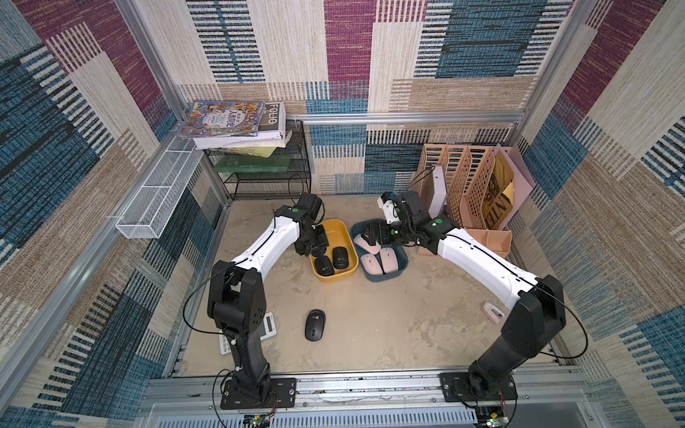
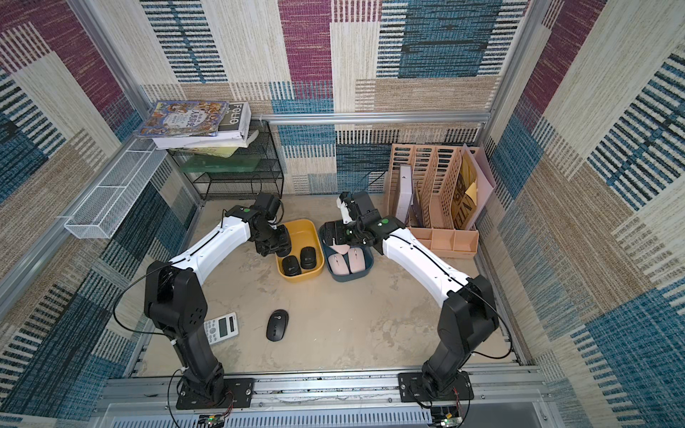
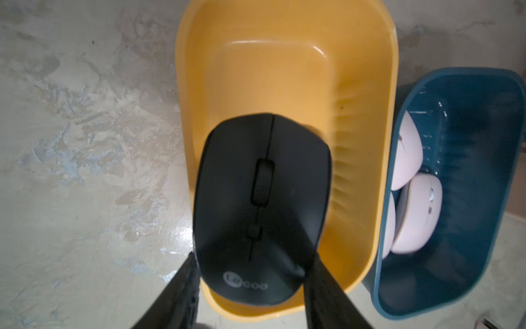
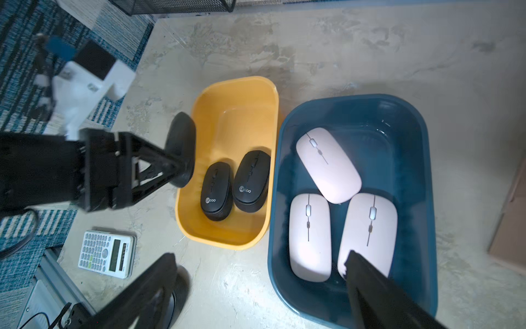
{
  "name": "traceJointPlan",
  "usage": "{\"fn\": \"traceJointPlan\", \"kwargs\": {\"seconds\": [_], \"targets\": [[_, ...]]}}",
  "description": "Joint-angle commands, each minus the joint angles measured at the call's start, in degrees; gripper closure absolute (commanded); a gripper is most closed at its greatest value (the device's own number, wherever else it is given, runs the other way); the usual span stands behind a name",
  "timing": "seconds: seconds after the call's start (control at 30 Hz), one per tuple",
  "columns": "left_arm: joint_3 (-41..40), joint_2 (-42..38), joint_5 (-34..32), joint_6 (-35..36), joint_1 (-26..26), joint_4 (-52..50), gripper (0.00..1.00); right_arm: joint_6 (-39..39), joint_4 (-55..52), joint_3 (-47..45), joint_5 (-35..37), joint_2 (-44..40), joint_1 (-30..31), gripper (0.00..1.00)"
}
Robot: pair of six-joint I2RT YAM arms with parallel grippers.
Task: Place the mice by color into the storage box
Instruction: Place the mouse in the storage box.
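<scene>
**While the left tool holds a black mouse over the yellow bin, the drop wants care**

As the left tool (image 3: 253,265) grips a black mouse (image 3: 262,199) by the flanks of its logo end, the load hangs over the arm-side rim of the yellow bin (image 3: 284,71), not yet clear of that wall. The mouse's long axis runs crosswise to the fingers. Its scroll end points about level toward the bin's far end and its top face is turned to the wrist.

Doing this well, I judge, means carrying it further inward to the bare far half of the floor, lowering it close, then opening (a high release could tip it onto the two black mice (image 4: 215,190) lying side by side, lengthwise in the bin).

The right tool (image 4: 261,255) stands wide and empty above the blue bin (image 4: 398,119), where three pink mice (image 4: 310,236) lie. A fourth black mouse (image 1: 315,325) lies on the bench (image 1: 389,333), lengthwise toward the robot, logo end farther.
</scene>
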Motion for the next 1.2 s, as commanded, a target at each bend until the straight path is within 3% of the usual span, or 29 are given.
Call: {"fn": "traceJointPlan", "kwargs": {"seconds": [0.0, 0.37, 0.53, 0.93, 1.17], "targets": [[4.20, 2.97, -5.90, -1.53, -0.97, -0.34, 0.57, -1.46, -1.27, -2.31, -1.17, -2.67, -0.34, 0.04], [9.92, 10.97, -13.15, -4.76, -4.40, -2.97, 0.57, -1.17, 0.35, -9.96, -2.98, -7.75, -0.85, 0.04], [7.50, 10.76, -17.75, -8.56, -4.62, -3.57, 0.69, -1.62, 0.41, -11.46, -3.61, -8.72, -1.49, 0.04], [9.27, 14.76, -17.76, -12.06, -4.68, -2.14, 0.57, -2.20, 1.15, -14.90, -3.85, -10.86, -1.59, 0.04], [10.13, 15.09, -17.76, -12.19, -4.76, -2.43, 0.33, -2.58, 1.21, -16.07, -4.40, -11.16, -1.57, 0.04]]}}
